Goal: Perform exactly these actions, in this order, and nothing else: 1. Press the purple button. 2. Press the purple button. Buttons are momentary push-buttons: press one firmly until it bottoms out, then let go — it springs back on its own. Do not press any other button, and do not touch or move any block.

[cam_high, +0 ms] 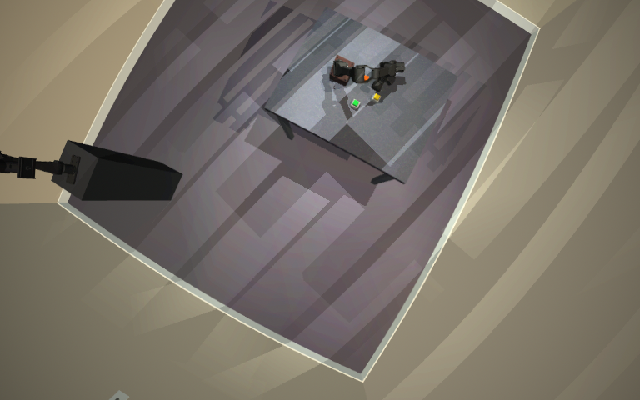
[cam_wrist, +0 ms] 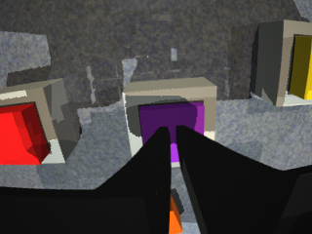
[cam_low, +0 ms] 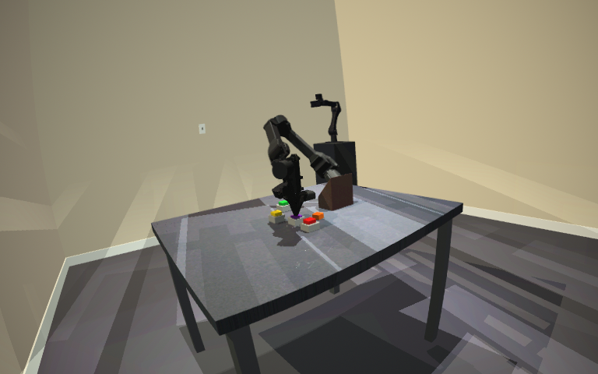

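The gripper (cam_wrist: 175,132) is held nearly closed, with only a thin gap between the fingers and nothing gripped, and its tips are set on the purple button (cam_wrist: 171,120). In the wrist view the purple button is seen between the red button (cam_wrist: 22,133) on the left and the yellow button (cam_wrist: 300,68) on the right, on the grey table (cam_low: 247,264). A green button (cam_low: 283,202) is placed further back.

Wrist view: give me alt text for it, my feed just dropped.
The shut black gripper points its tips onto the square purple button in its beige housing, at centre frame. A red button sits at the left edge, a yellow button at the upper right, on the mottled grey table.
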Motion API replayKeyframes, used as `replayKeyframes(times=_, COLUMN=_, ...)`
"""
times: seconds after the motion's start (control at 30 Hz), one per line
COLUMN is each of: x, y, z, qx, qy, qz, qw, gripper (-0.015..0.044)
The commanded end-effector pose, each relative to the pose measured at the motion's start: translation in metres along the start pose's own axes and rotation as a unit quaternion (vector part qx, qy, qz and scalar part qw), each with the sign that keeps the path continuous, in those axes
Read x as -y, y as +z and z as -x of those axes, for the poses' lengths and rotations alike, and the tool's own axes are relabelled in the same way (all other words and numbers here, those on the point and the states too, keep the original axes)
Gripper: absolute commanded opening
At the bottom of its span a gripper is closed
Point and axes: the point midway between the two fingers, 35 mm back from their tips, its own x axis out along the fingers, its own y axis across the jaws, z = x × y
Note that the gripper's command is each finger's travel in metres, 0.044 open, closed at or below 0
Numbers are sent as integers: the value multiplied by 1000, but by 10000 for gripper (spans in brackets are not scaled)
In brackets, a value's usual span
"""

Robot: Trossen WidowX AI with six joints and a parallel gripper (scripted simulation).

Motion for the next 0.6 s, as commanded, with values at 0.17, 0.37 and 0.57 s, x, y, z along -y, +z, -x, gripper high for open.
replayKeyframes(times=0.17, x=1, y=-2, z=-1, qx=-1, qy=-2, qz=4, qw=1000, gripper=20)
replayKeyframes(times=0.37, x=0, y=-1, z=30, qx=-1, qy=-1, qz=3, qw=1000, gripper=20)
replayKeyframes(times=0.57, x=-9, y=0, z=37, qx=-1, qy=1, qz=4, qw=1000, gripper=72)
